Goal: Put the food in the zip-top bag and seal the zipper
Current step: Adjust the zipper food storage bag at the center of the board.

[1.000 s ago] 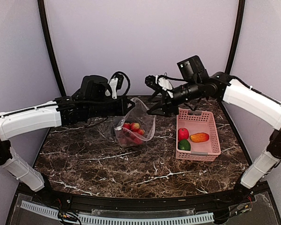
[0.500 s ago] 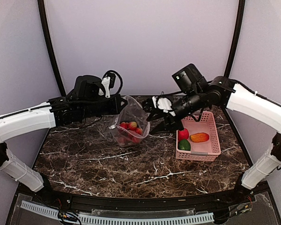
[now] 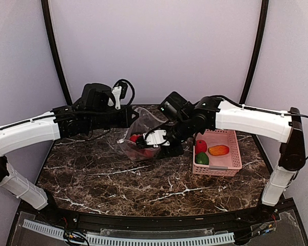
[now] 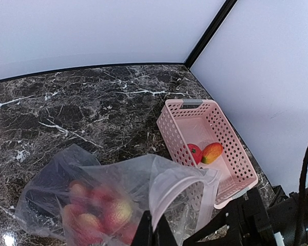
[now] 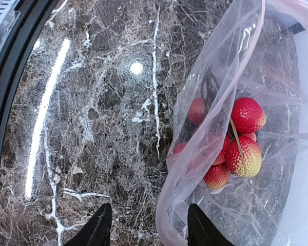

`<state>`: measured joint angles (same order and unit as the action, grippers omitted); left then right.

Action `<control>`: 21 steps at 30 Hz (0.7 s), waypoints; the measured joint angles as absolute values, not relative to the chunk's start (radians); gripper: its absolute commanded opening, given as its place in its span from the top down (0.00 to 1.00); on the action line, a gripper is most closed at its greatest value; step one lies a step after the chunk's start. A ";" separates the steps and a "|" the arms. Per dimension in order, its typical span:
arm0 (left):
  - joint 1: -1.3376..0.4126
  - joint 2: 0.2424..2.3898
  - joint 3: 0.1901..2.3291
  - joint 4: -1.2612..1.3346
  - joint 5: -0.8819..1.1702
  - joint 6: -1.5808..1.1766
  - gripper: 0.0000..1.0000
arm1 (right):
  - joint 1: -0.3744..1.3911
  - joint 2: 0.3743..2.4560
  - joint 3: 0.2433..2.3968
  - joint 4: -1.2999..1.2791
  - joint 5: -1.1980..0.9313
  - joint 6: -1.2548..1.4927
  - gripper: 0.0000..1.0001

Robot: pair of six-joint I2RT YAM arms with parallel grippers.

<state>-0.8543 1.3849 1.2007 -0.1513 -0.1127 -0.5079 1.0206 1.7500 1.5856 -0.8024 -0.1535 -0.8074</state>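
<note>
The left gripper (image 4: pixel 153 233), clamped shut on the zip-top bag's (image 4: pixel 118 177) rim, held it open with strawberries (image 5: pixel 246 115) inside. The right gripper (image 5: pixel 146 228) stood half open at its mouth, holding nothing. Three more food pieces (image 3: pixel 218 150) lay in the pink basket (image 3: pixel 235 148), and the zipper (image 4: pixel 161 192) was unsealed.

A pink slotted basket (image 3: pixel 216 170) stands on the dark marble table (image 3: pixel 102 177).

Dark marble table (image 3: pixel 118 180), pale lilac walls (image 3: pixel 154 46)
</note>
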 measured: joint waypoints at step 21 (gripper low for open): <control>-0.846 1.373 1.316 -0.343 -0.163 -0.365 0.99 | 1.061 1.688 1.773 -0.790 -0.071 -0.812 1.00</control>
